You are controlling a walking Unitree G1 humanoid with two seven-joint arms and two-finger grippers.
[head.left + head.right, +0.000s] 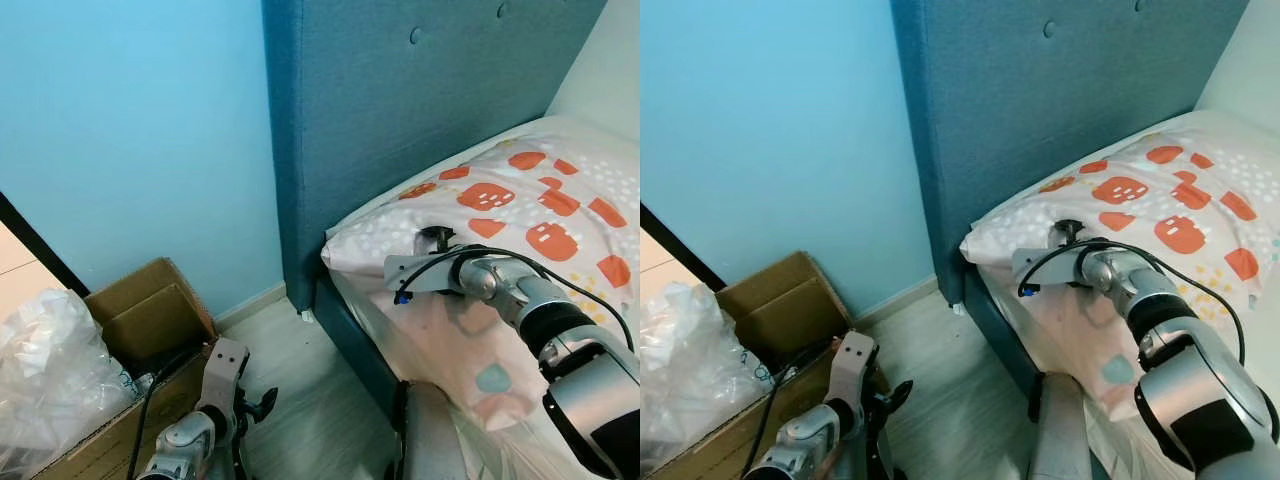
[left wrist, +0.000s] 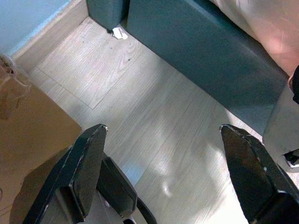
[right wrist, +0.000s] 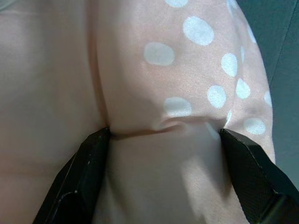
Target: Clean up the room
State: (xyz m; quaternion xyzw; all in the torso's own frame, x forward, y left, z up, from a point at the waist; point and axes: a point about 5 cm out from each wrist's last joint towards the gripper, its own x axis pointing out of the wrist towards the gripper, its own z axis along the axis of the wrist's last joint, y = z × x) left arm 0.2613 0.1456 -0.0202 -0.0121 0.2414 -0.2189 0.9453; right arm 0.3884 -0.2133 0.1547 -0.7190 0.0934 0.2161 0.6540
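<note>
**Room, bedside corner — items and state**

- Bed (image 1: 350,340): dark teal frame and tall padded headboard (image 1: 400,120), set against a light blue wall (image 1: 130,130).
- Pillow (image 1: 500,210): pale pink case with white dots and orange patches, lying at the head of the bed, its near corner jutting over the bed's edge. This appears to be the thing in hand.
- Right gripper (image 3: 163,140): reached out over the bed to the pillow's near end. Fingers (image 3: 88,172) spread wide and pressed into the fabric on either side of a fold; nothing is clamped.
- Left gripper (image 2: 161,172): hanging low over the wooden floor (image 2: 140,107) beside the bed frame. Fingers wide apart, holding nothing.
- Cardboard box (image 1: 150,310): open, on the floor by the wall, to the robot's left.
- Clear plastic bag (image 1: 45,360): crumpled, resting at the box.
- Small white scrap (image 2: 119,33): on the floor at the foot of the headboard.

**Handling note (judgement)**
The step looks like taking hold of the pillow to straighten it. Close the fingers on the raised fold so they catch filling as well as cloth; a pinch of case alone would likely slip or merely stretch. Then draw the pillow inward, away from the edge, square to the headboard, moving slowly so that it does not slide off onto the floor.
</note>
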